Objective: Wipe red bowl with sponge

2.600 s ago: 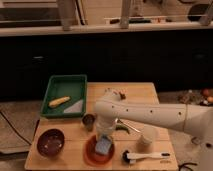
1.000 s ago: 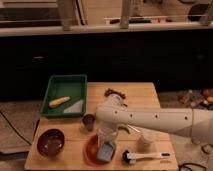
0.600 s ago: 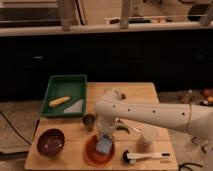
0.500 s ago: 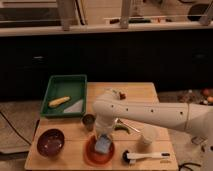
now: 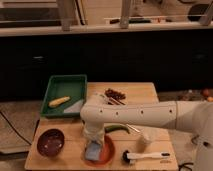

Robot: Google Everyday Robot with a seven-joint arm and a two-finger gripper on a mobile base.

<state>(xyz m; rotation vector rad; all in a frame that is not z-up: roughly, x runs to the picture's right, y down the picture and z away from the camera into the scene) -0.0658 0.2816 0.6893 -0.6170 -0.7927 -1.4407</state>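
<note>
The red bowl [image 5: 106,151] is a shallow orange-red dish near the front middle of the wooden table [image 5: 145,92]. The sponge [image 5: 93,152], a pale blue-grey block, lies inside the bowl on its left part. My gripper [image 5: 93,141] reaches straight down from the white arm [image 5: 145,114] onto the top of the sponge and holds it against the bowl. The arm hides the bowl's back rim.
A deeper dark maroon bowl [image 5: 51,141] sits at the front left. A white-handled brush [image 5: 145,157] lies at the front right. A green tray [image 5: 66,94] with a yellow item [image 5: 59,101] is at the back left. A green pepper [image 5: 116,129] lies in front of the arm and dark red bits [image 5: 116,94] lie behind it.
The gripper and sponge have shifted a little to the left inside the red bowl, after swinging right and back. The other things have not moved.
</note>
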